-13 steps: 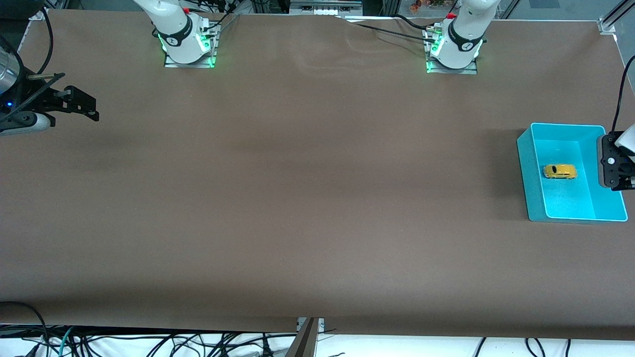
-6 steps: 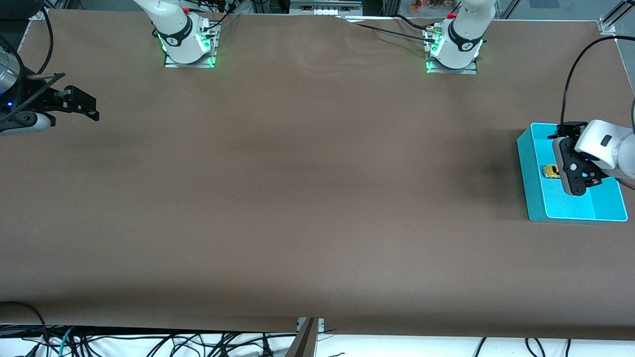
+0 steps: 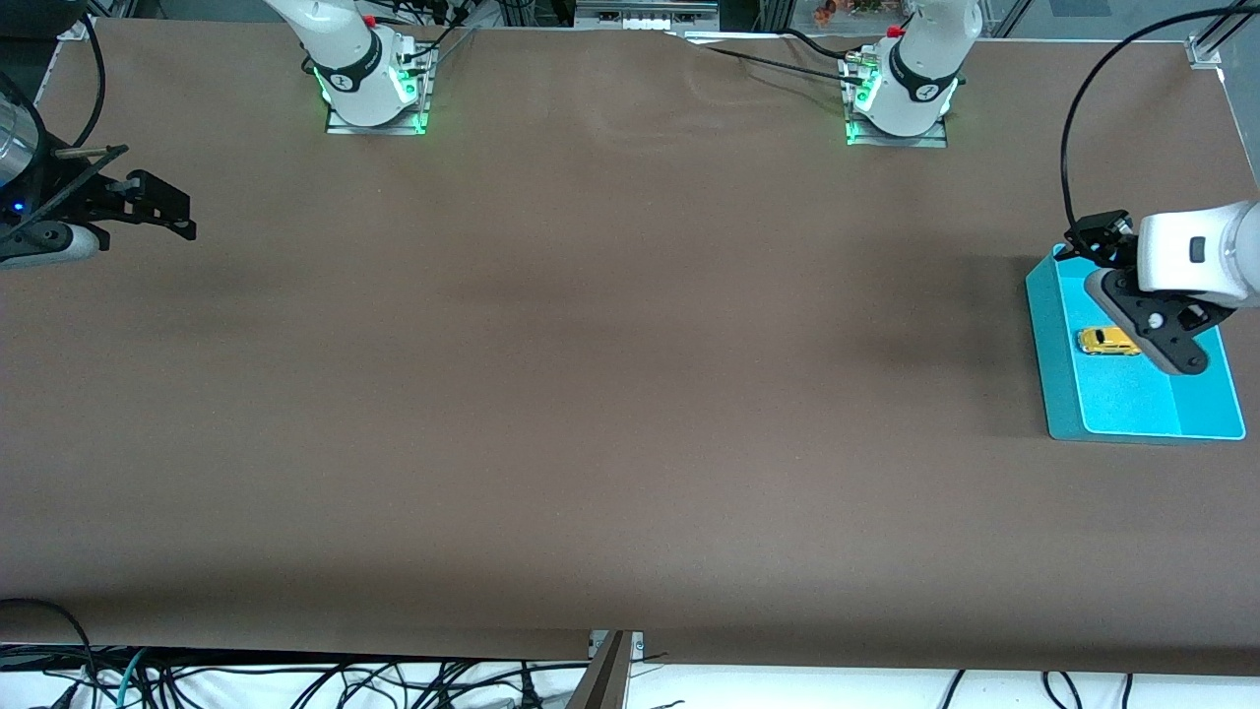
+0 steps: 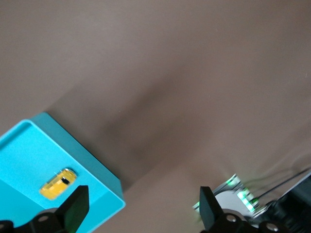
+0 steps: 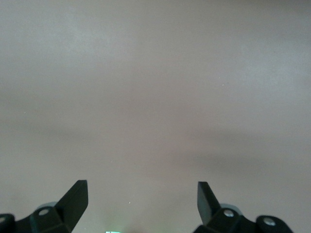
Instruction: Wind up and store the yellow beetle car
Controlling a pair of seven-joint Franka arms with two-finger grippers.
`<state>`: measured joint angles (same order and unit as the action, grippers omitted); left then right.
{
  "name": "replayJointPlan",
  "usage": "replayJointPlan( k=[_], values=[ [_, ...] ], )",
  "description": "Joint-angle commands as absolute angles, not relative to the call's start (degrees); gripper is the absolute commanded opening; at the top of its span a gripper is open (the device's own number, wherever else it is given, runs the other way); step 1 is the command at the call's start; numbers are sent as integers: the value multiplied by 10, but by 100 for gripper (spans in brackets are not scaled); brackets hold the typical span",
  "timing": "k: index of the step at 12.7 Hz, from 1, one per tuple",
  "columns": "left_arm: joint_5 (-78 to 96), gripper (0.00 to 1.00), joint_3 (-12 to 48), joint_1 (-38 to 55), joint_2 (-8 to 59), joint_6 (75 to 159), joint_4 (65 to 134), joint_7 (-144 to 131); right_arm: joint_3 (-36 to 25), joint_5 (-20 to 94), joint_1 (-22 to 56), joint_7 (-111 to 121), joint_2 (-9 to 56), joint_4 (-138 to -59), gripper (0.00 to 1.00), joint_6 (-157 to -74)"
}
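The yellow beetle car (image 3: pixel 1107 341) lies on its wheels inside a teal bin (image 3: pixel 1055 374) at the left arm's end of the table. It also shows in the left wrist view (image 4: pixel 58 183), resting on the bin floor (image 4: pixel 26 150). My left gripper (image 3: pixel 1147 325) hangs over the bin just beside the car, open and empty; its fingertips (image 4: pixel 77 201) stand wide apart. My right gripper (image 3: pixel 169 209) waits over the right arm's end of the table, open and empty, with only bare cloth between its fingertips (image 5: pixel 77 196).
A brown cloth (image 3: pixel 610 394) covers the whole table. The two arm bases (image 3: pixel 374 84) stand along the edge farthest from the front camera. Cables hang below the nearest edge.
My left gripper has swung in from the table's end to over the bin and turned. The car has not moved. The right arm has not moved.
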<state>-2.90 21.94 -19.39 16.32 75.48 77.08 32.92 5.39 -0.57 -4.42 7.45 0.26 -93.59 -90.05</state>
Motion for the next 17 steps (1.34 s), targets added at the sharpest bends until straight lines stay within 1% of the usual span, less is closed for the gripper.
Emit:
replayJointPlan(
  k=[1,2,4,5,6,7,8,17],
  values=[
    [35,100,111,-109,105,769,812,224,53,-7,-44,69,5,-922,100,-887],
    [31,100,95,-81,79,799,835,195,53,-7,-44,69,5,-922,100,-887],
    [35,100,92,-62,31,838,897,114,53,-6,-44,69,5,-922,100,-887],
    [29,100,73,-34,6,858,928,79,53,-6,-44,69,5,-922,100,-887],
    [29,100,33,-7,-9,880,949,47,53,-6,-44,69,5,-922,100,-886],
    [29,100,11,2,-14,901,961,37,53,-6,-44,69,5,-922,100,-886],
    [29,100,4,5,-17,911,963,35,54,-6,-44,69,5,-922,100,-887],
    [8,100,3,10,-17,913,963,33,53,-6,-44,69,5,-922,99,-886]
  ],
)
